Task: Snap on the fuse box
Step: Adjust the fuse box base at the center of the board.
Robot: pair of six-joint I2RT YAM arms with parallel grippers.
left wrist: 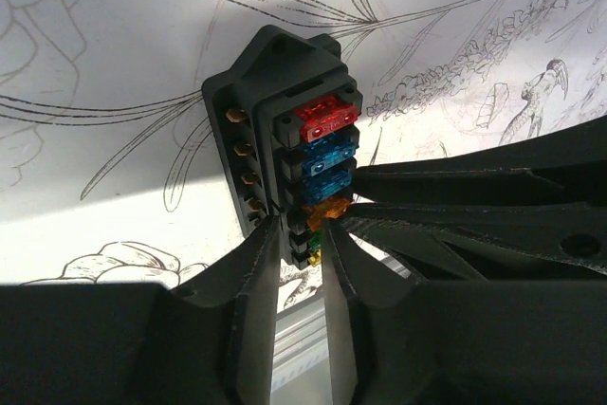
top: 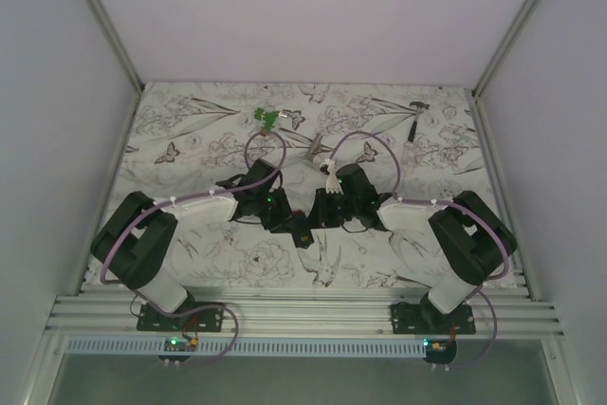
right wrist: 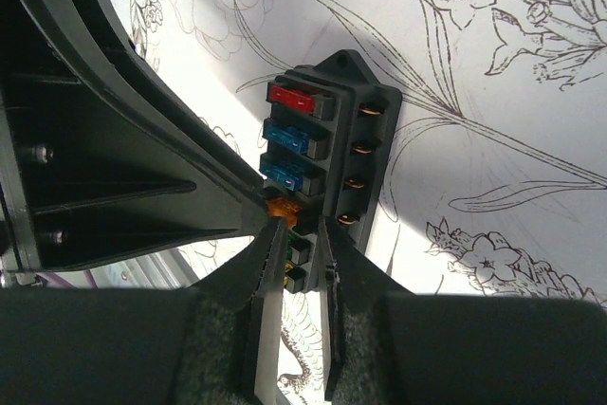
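Since your left gripper (left wrist: 299, 234) is pinched onto the middle of the fuse box (left wrist: 285, 92), and your right gripper (right wrist: 296, 234) clamps that same part from the opposite side, the box pokes out past both sets of fingertips, above the table (left wrist: 114, 45). The fuses (left wrist: 327, 120) sit bare and I can't see a cover. My guess is one grip holds firm while the other presses the lid on square.

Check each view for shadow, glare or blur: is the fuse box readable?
Left wrist: fuse box sharp, coloured fuses readable, near fingers dark and soft. Right wrist: box equally sharp, casting a shadow on the cloth; fingers blurred. Top external: even light, but the box is tiny and dark, detail lost.
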